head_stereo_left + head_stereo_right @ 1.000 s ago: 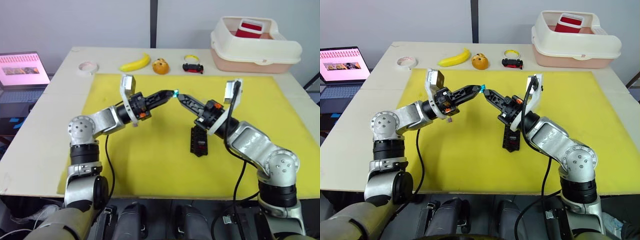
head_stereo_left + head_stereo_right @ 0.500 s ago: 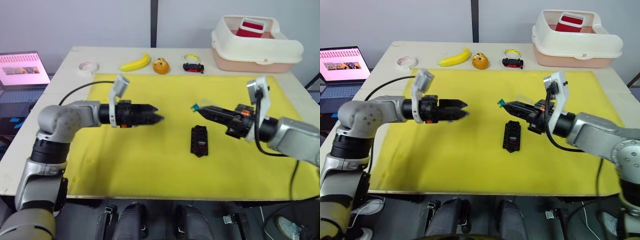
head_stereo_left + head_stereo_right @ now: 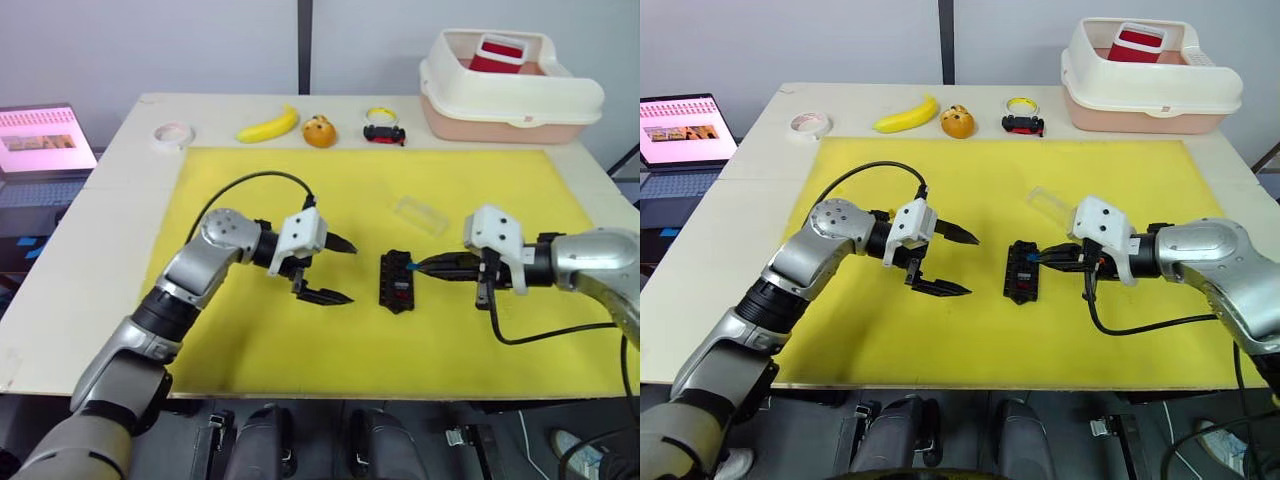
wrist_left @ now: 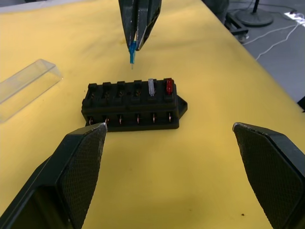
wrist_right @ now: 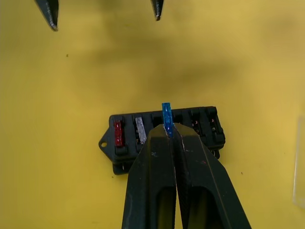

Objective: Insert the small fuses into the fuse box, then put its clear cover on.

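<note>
We see the blue fuse (image 5: pixel 166 114) pinched in the closed jaws of the right gripper (image 3: pixel 422 267), now poised just beside the fuse box (image 3: pixel 397 281) on the yellow mat; a second ago both grippers met in mid-air above it, so the handover looks done and insertion comes next. A red and a grey fuse already sit in end slots. The left gripper (image 3: pixel 333 270) has dropped beside the box, jaws wide open, empty. The clear cover (image 3: pixel 421 214) lies nearby on the desk.

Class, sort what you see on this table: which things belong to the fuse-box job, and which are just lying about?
Job: fuse box; blue fuse in right gripper; red fuse and grey fuse, seated; clear cover.

Lying about: banana, tape roll, toy car, cream bin, laptop.
</note>
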You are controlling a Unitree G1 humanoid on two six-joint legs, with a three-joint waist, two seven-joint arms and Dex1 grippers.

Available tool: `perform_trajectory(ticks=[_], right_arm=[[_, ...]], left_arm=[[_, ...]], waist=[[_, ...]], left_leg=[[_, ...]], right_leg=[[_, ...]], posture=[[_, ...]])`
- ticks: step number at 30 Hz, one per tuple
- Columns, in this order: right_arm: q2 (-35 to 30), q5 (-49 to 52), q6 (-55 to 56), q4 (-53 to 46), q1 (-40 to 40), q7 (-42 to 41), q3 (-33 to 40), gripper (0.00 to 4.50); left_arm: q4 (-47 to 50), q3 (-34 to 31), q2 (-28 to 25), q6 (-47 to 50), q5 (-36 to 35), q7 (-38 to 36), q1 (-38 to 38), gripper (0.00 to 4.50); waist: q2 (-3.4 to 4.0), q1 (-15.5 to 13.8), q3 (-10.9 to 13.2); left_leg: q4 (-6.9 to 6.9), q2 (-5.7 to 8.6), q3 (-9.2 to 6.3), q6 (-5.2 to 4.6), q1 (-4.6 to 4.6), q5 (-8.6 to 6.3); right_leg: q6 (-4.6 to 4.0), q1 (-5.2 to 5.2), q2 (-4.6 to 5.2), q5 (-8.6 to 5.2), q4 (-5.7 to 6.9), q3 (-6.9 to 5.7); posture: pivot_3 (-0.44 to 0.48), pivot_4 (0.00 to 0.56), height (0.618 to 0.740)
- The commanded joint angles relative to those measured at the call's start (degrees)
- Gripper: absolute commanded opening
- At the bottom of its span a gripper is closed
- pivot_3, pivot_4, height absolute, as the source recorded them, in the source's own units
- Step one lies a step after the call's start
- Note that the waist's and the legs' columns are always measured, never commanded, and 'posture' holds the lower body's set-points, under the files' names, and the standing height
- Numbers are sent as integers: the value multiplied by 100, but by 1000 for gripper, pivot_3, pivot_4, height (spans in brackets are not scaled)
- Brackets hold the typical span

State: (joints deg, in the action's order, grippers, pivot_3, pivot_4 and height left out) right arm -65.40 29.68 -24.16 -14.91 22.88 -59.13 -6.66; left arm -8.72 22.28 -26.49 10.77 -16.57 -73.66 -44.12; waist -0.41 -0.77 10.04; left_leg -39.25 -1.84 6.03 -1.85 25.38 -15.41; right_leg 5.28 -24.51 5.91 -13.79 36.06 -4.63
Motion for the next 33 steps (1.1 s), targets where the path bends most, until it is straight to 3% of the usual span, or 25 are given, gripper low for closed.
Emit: perform_trajectory(ticks=[1, 11, 33], right_arm=[[208, -401, 309, 102, 195, -257, -57, 0], [644, -1001, 363, 364, 295, -522, -92, 0], [849, -1351, 222, 420, 265, -689, -41, 0]], left_arm=[[-19, -88, 94, -178, 165, 6, -135, 4458], [143, -137, 279, -77, 321, 68, -80, 4458], [151, -144, 410, -32, 402, 154, -46, 4458]], waist=[[-1, -5, 0], [-1, -6, 0], [0, -5, 0]], left_leg=[[-1, 0, -1, 3, 0, 2], [-4, 1, -1, 30, -1, 18], [-6, 2, -1, 38, -3, 23]], right_leg=[[0, 1, 0, 0, 0, -1], [1, 2, 0, 0, 5, -1], [1, 5, -1, 1, 9, -1]], posture=[[0, 150, 740], [0, 150, 740], [0, 150, 740]])
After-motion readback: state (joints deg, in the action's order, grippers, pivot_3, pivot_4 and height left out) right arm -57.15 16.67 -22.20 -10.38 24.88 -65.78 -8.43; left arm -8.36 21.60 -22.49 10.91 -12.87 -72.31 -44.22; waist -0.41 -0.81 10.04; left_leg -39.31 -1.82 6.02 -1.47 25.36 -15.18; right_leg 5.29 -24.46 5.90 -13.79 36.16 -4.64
